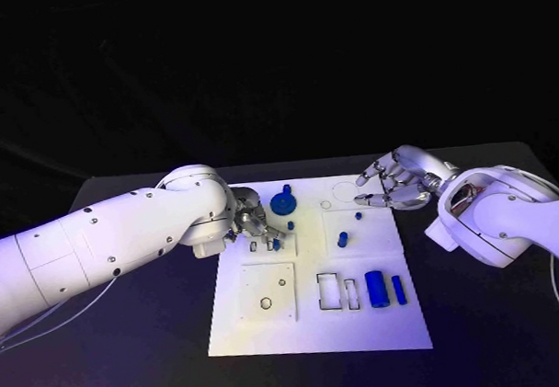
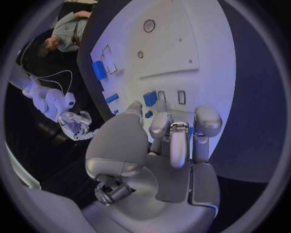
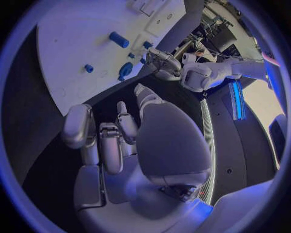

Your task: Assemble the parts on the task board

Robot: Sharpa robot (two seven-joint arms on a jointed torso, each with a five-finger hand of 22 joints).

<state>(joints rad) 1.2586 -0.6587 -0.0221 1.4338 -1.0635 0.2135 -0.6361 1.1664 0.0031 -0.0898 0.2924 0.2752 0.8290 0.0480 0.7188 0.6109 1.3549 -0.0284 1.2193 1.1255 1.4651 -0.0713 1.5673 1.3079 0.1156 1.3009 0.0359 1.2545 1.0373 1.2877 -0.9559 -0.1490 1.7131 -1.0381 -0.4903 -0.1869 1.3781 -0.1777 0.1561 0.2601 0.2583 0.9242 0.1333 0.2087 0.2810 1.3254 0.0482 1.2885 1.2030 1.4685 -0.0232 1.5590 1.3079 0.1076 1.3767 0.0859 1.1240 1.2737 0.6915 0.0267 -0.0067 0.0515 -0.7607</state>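
Observation:
The white task board (image 1: 319, 324) lies in the middle of the table. My left hand (image 1: 254, 222) is low over its far left part, fingers curled down beside a round blue part (image 1: 283, 202) and a small blue piece (image 1: 277, 243). In the left wrist view its fingertips (image 2: 171, 127) stand next to a blue piece (image 2: 150, 98); whether they pinch anything is hidden. My right hand (image 1: 396, 182) hovers at the board's far right corner, fingers apart and holding nothing. Small blue parts (image 1: 343, 239) stand mid-board. Two blue blocks (image 1: 376, 288) lie near the right edge.
A square inset plate (image 1: 268, 292) with holes takes up the board's near left, with rectangular slots (image 1: 331, 292) beside it. In the right wrist view a blue cylinder (image 3: 119, 39) lies on the board (image 3: 79, 39). Black table (image 1: 505, 319) surrounds the board.

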